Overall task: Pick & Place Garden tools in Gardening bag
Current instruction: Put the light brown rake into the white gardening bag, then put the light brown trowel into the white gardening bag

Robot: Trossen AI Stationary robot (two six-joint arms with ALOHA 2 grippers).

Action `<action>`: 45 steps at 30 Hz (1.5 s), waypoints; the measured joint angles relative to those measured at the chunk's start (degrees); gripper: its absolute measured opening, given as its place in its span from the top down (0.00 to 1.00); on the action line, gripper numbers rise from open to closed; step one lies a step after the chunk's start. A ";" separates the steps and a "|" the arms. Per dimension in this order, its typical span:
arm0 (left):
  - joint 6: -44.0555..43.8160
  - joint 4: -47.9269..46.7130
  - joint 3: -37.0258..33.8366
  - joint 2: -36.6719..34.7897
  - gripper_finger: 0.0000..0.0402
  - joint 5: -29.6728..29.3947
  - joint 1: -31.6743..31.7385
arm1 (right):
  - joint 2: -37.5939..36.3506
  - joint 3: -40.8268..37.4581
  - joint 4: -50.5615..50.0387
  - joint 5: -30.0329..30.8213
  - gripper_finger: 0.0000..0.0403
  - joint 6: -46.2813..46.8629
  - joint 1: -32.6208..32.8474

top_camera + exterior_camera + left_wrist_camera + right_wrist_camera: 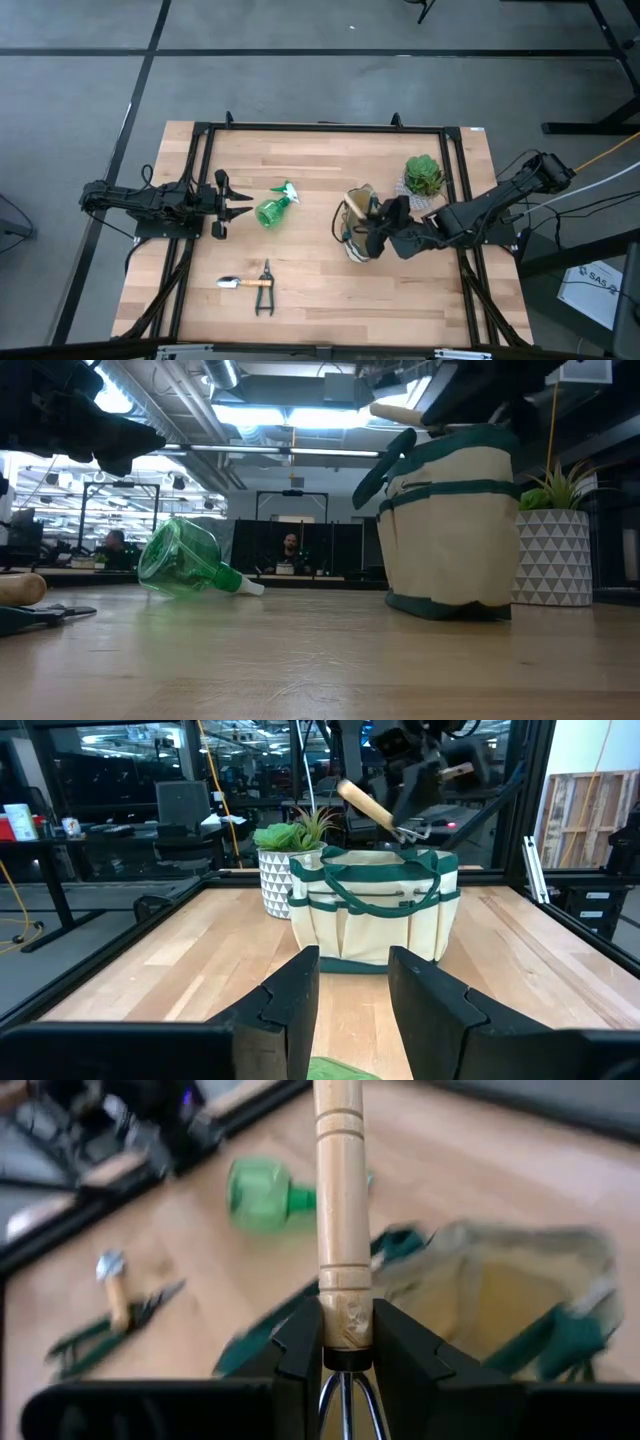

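One trowel (240,283) and one pair of pruning shears (265,295) lie near the front edge of the wooden surface (310,270). One green spray bottle (273,209) lies mid-surface, just beyond the left gripper (240,203), jaws spread. One gardening bag (358,232) stands toward the right edge beside one potted plant (424,177). The right gripper (345,1342) hovers over the bag, jaws pinching one hand rake (340,1210).

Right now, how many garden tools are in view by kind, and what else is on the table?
Hand rake, held over the bag by the right gripper: 1
Trowel: 1
Pruning shears: 1
Spray bottle: 1
Gardening bag: 1
Potted plant: 1
Total: 6
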 joint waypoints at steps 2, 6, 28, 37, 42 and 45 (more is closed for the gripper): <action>0.00 -0.02 0.00 0.00 0.71 0.00 0.01 | 0.00 0.00 1.56 1.37 0.82 -0.02 -0.76; 0.02 0.00 0.00 0.01 0.71 -0.01 0.01 | 0.00 0.00 4.75 1.43 0.82 0.00 -1.89; 0.00 0.01 0.00 -0.01 0.71 0.00 0.00 | 4.21 0.02 3.92 1.37 0.81 4.24 -1.78; 0.01 0.01 0.00 0.00 0.71 0.00 0.00 | 3.98 0.02 -0.49 0.75 0.63 10.15 -1.80; -0.01 -0.01 0.00 0.00 0.71 0.00 0.00 | 3.98 0.02 -0.81 0.75 0.54 10.17 -1.81; 0.01 -0.01 0.00 0.00 0.71 0.00 0.00 | 3.98 0.02 -0.74 0.77 0.50 9.54 -1.80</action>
